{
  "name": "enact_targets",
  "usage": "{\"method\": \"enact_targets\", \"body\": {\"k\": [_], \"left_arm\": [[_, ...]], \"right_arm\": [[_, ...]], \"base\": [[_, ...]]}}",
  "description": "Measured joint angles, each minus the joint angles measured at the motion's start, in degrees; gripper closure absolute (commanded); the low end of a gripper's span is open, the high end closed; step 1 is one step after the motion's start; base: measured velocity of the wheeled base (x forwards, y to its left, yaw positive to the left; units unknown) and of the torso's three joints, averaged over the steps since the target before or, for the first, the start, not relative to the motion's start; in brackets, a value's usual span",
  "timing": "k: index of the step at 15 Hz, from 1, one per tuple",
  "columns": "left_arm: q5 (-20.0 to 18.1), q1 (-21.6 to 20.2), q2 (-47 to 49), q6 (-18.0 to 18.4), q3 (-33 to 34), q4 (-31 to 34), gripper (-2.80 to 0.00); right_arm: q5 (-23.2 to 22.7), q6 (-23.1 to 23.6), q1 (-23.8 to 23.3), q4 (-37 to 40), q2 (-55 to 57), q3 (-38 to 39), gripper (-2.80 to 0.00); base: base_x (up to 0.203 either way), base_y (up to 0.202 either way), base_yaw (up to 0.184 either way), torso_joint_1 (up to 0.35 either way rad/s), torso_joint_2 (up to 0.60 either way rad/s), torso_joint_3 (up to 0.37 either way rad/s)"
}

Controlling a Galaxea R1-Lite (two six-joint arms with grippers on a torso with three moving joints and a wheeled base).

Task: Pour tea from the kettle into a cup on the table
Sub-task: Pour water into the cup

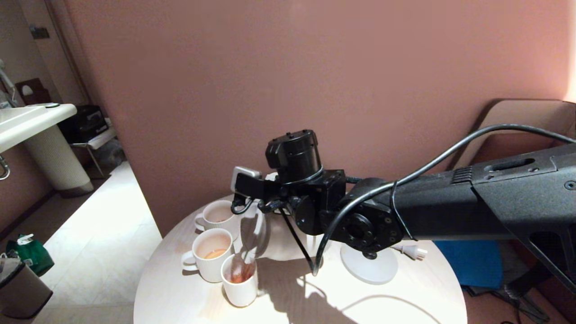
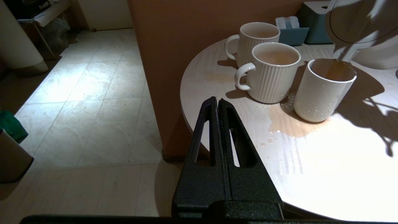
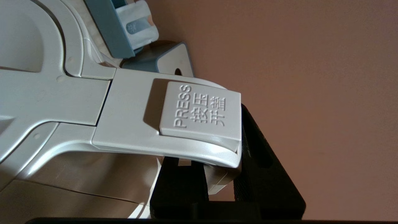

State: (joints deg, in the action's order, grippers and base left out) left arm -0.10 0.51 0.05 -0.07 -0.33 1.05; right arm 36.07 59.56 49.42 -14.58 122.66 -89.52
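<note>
On a round pale table [image 1: 387,306] set against a dusty pink wall, the robot's right arm reaches in from the right and holds a large white kettle [image 1: 274,238] lifted off its round white base [image 1: 369,265], which sits alone on the tabletop with a plug [image 1: 411,252] lying beside it. The right gripper [image 3: 217,174] is clamped on the kettle's handle [image 3: 130,124], its black fingers [image 3: 264,174] closed on either side just below a raised button marked PRESS. The kettle is tipped with its spout above a small smooth white cup [image 2: 321,90] near the table's front edge, and a thin stream of reddish-brown tea [image 2: 334,70] runs from the spout into the cup. A puddle of spilled tea [image 2: 292,124] spreads on the table around the cup's foot, with droplets nearby. Just beside the cup stand two ribbed white mugs [image 2: 270,74] with handles, one behind the other, each with a little pale liquid inside. The left gripper [image 2: 217,104] hangs off the table's edge above the tiled floor, fingers pressed fully together and holding nothing. Blue-grey boxes [image 2: 292,29] sit at the back of the table.
</note>
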Motion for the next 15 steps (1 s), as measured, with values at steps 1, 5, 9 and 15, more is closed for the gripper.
{"method": "enact_targets", "body": {"k": [1,5,9,15], "left_arm": [[0.0,0.0,0.0,0.0,0.0,0.0,0.00],[0.0,0.0,0.0,0.0,0.0,0.0,0.00],[0.0,0.0,0.0,0.0,0.0,0.0,0.00],[0.0,0.0,0.0,0.0,0.0,0.0,0.00]], "right_arm": [[0.0,0.2,0.3,-0.1,0.1,-0.4,0.00],[0.3,1.5,0.6,0.0,0.6,-1.1,0.00],[0.3,2.7,0.9,0.0,0.7,-1.2,0.00],[1.0,4.0,1.2,0.0,0.7,-1.3,0.00]], "base": [[0.000,0.000,0.000,0.000,0.00,0.000],[0.000,0.000,0.000,0.000,0.00,0.000],[0.000,0.000,0.000,0.000,0.00,0.000],[0.000,0.000,0.000,0.000,0.00,0.000]]}}
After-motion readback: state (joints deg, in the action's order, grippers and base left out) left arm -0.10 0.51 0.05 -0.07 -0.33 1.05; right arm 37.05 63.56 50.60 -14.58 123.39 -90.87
